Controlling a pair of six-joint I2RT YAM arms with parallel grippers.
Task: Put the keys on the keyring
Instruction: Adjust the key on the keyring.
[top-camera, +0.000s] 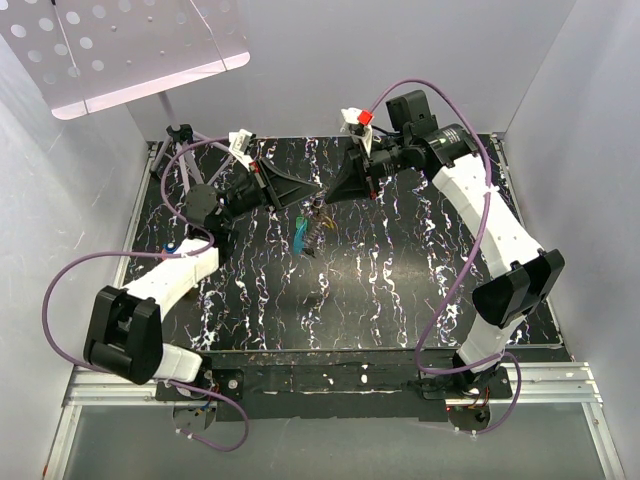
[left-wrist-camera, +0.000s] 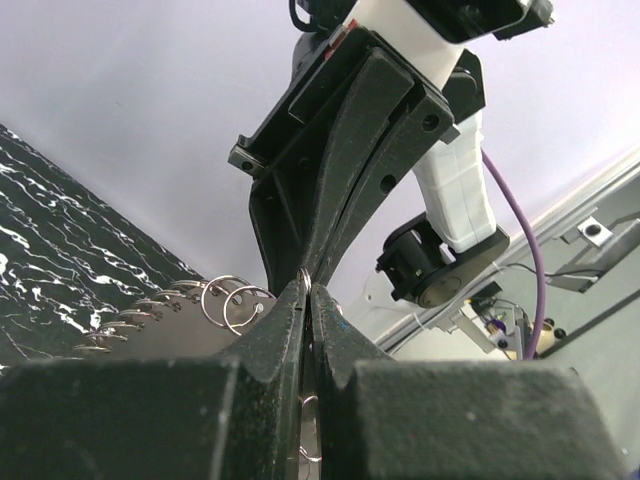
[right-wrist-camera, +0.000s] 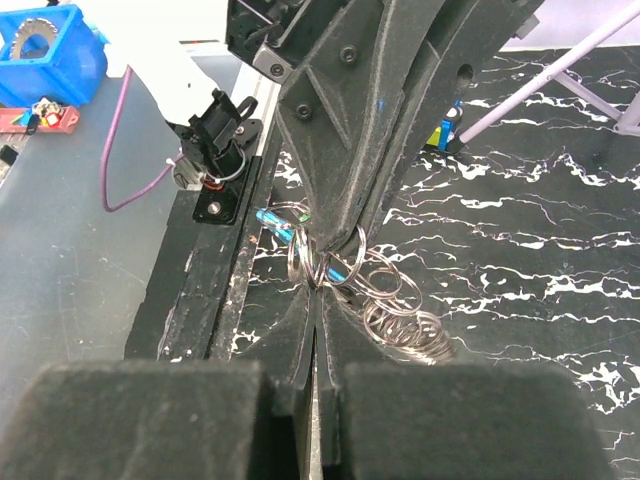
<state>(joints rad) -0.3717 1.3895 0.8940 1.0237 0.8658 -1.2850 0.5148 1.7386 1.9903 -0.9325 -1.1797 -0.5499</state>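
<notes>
From above, the left gripper (top-camera: 306, 201) and right gripper (top-camera: 330, 195) meet tip to tip over the black marbled table (top-camera: 400, 290), both squeezed tight on the keyring (top-camera: 318, 207); a chain of rings (top-camera: 316, 232) and a teal key (top-camera: 300, 236) hang just below; in the left wrist view its jaws press together on a sliver of wire, silvery loops just beside them; in the right wrist view rings bunch at its closed tips, a blue key (right-wrist-camera: 272, 220) among them.
</notes>
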